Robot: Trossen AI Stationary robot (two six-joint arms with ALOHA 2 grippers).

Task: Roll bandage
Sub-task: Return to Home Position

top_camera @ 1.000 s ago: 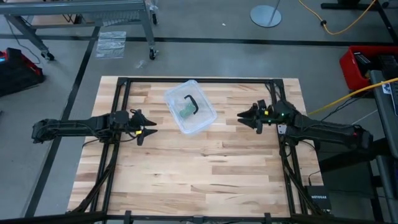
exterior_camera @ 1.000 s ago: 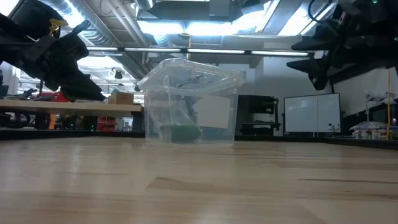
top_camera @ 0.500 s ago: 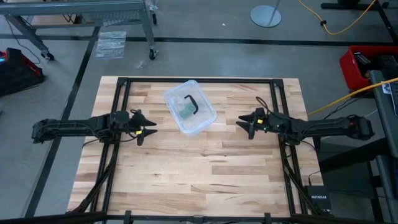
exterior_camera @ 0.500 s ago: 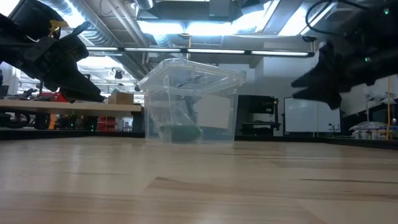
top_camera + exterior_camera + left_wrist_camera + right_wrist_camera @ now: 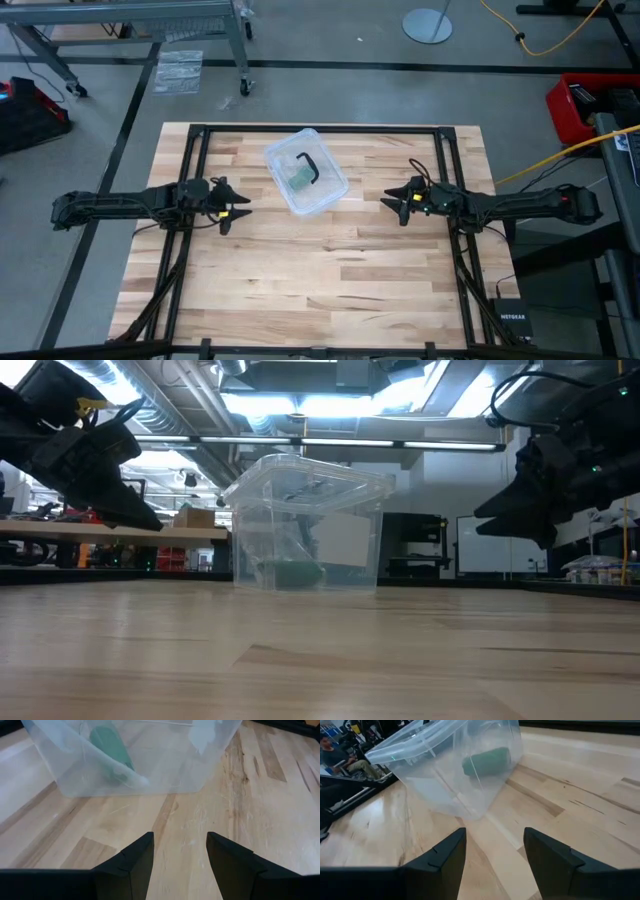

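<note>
The bandage [image 5: 297,180] is rolled into a stubby green cylinder and lies inside the closed clear plastic bin [image 5: 328,202], under the lid with its black handle [image 5: 311,168]; from the wrist views it looks to be wrapped in a clear bag, though I can't make that out for certain. The bin sits toward the far middle of the wooden table [image 5: 330,285], tilted a little off square to the table edges.

The left gripper [image 5: 238,207] hovers to the left of the bin, apart from it, fingers spread with nothing between them; the right gripper [image 5: 393,205] mirrors it on the other side, also spread and empty, and likewise not touching the bin. In the low view both hang above the tabletop, not resting on it.

By my reading the packing is done and what remains is parking the arms. To do that well, each arm should draw straight back along its own side — away from the bin, not across it; a sideways swing of either wrist could clip a wall and shove the bin. Hold the height above the wood so no fingertip drags; leave the fingers parted as they are, since there is nothing to hold; move both arms evenly — a jolt could knock the light bin askew.
</note>
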